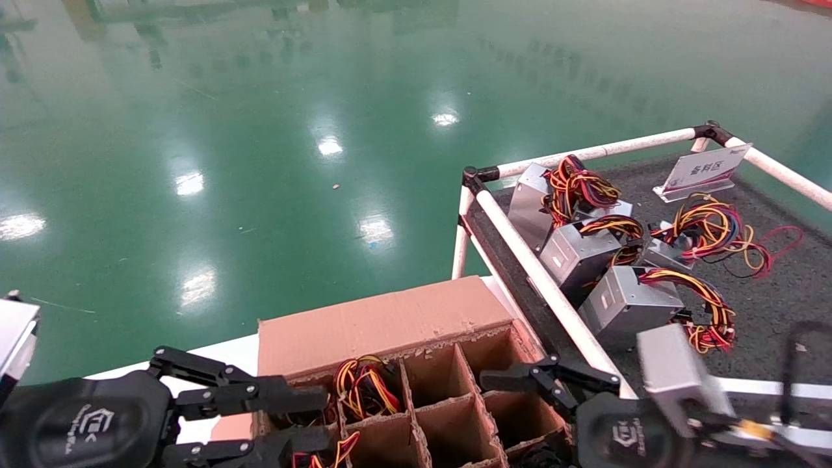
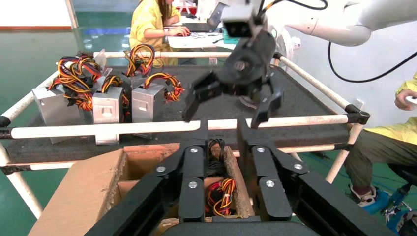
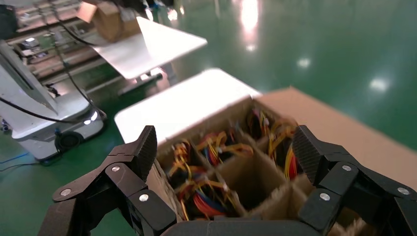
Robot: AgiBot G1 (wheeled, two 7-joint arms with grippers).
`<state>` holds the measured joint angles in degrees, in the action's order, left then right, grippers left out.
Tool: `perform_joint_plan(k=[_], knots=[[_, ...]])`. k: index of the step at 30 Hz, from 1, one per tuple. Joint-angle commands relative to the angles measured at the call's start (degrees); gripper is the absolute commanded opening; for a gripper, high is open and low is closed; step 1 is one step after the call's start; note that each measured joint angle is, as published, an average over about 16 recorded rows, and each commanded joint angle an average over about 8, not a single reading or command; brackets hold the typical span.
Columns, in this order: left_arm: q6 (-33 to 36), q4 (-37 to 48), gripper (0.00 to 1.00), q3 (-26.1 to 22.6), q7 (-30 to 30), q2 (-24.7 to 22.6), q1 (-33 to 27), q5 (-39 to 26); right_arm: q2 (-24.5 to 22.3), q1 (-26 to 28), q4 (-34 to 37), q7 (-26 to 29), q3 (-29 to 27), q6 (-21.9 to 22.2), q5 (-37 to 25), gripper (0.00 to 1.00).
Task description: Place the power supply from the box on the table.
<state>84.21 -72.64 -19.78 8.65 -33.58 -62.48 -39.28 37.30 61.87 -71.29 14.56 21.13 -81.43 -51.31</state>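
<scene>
Hovering over the box (image 1: 390, 364): both grippers, nothing held.
Left gripper (image 1: 286, 419) is slightly open above a cell holding a power supply (image 2: 219, 194), only its coloured wires showing. Right gripper (image 1: 552, 380) hangs open and empty at the box's table-side edge. Several grey units (image 1: 604, 286) lie on the table (image 1: 780, 286).

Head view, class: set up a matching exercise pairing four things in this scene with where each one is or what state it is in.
Things:
1. left gripper
2. right gripper
3. cardboard box
4. white sign

Places or states:
A. standing at the far end of the table
B. slightly open, over the box's cells holding wires
C. beside the table, divided into square cells
D. open, over the box's edge nearest the table

Pairs: 1-B, 2-D, 3-C, 4-A
</scene>
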Motion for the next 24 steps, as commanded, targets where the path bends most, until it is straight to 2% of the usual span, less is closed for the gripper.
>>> perform_joint_plan(k=[1,12,24], knots=[[0.0,0.0,1.0,0.0,0.0,0.0,0.0,0.0,0.29,-0.05,0.28,1.13,0.9,1.04,-1.61,1.0],[0.0,0.0,1.0,-0.01,-0.01,0.0,0.0,0.01,8.5,6.78,6.86,6.57,8.05,3.23,-12.72,1.0],[-0.01,0.0,1.0,-0.02,-0.01,0.01,-0.01,0.01,18.48,13.39,15.83,9.29,12.75,5.93,-19.78,1.0]])
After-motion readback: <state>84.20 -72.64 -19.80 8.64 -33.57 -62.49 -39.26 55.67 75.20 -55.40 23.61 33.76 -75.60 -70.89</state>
